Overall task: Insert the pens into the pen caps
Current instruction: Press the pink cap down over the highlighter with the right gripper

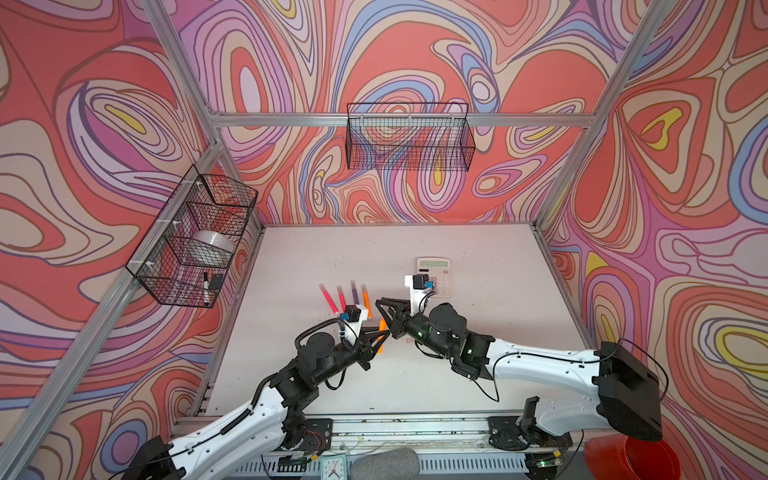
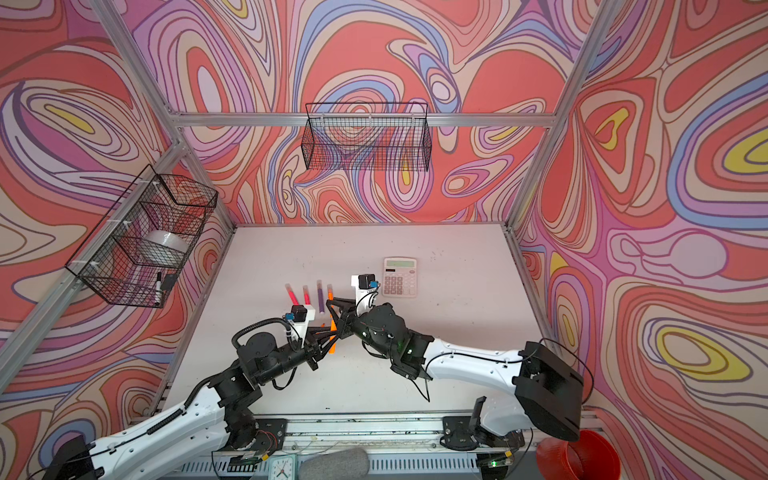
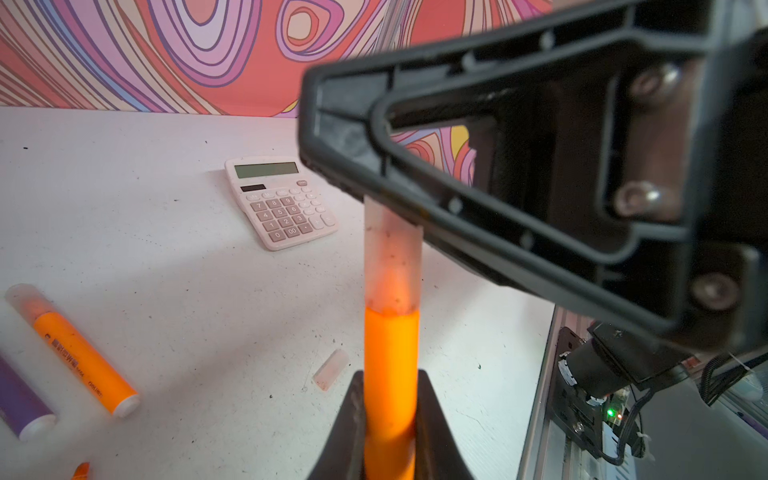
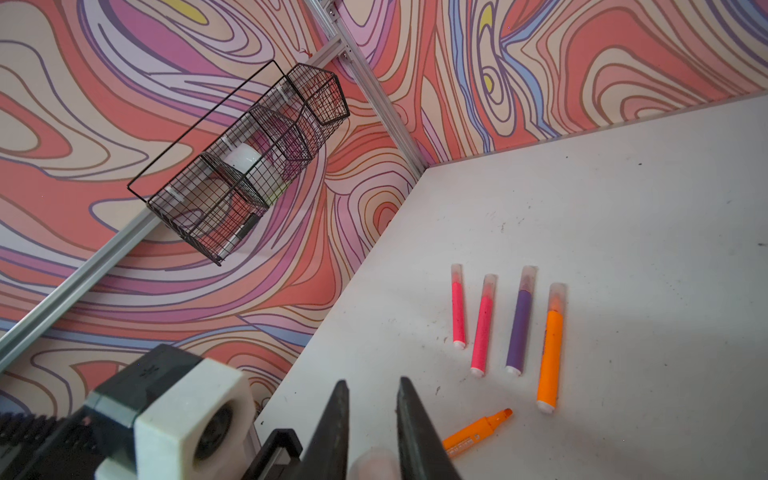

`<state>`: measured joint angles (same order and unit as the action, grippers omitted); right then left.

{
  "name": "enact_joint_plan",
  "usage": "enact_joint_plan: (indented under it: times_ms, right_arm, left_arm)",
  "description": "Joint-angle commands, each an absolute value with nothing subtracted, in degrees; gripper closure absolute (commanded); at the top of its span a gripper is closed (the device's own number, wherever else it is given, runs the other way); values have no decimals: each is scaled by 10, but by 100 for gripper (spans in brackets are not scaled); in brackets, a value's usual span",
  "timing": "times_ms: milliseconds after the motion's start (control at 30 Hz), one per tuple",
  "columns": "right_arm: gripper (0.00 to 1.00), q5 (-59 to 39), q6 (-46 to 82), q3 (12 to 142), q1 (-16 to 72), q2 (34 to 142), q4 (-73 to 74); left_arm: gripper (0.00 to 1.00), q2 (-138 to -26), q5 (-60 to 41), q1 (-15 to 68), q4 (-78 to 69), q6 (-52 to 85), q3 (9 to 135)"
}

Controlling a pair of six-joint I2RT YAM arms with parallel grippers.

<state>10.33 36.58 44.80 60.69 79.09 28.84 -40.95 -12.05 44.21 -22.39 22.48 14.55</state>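
My left gripper (image 1: 384, 334) (image 3: 390, 374) is shut on an orange pen (image 3: 390, 340) (image 1: 379, 348), held above the table. A pale pink pen cap (image 3: 392, 266) (image 4: 374, 463) sits over that pen's tip. My right gripper (image 1: 379, 303) (image 4: 373, 384) is shut on this cap, gripping it a little behind the fingertips; one of its fingers (image 3: 415, 195) crosses the cap's end. On the table lie a row of capped pens: two pink (image 4: 458, 311) (image 4: 482, 332), one purple (image 4: 519, 328) and one orange (image 4: 550, 353). An uncapped orange pen (image 4: 478, 432) and a loose cap (image 3: 331, 369) lie nearby.
A pale calculator (image 1: 434, 270) (image 3: 282, 203) lies behind the grippers. A wire basket (image 1: 191, 241) on the left wall holds a tape roll and a black-and-white marker. Another wire basket (image 1: 409, 137) hangs on the back wall. A red container (image 1: 631, 461) stands at the front right.
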Motion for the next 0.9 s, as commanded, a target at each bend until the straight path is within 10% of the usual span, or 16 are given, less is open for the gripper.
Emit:
enact_joint_plan:
  times_ms: [0,867]
  right_arm:
    - [93,89,367,458,609,793,281]
    - [100,29,329,424,636,804,214]
  left_arm:
    - [100,-412,-110,442,-232,213,161]
    - [100,-446,90,441,-438,1,341]
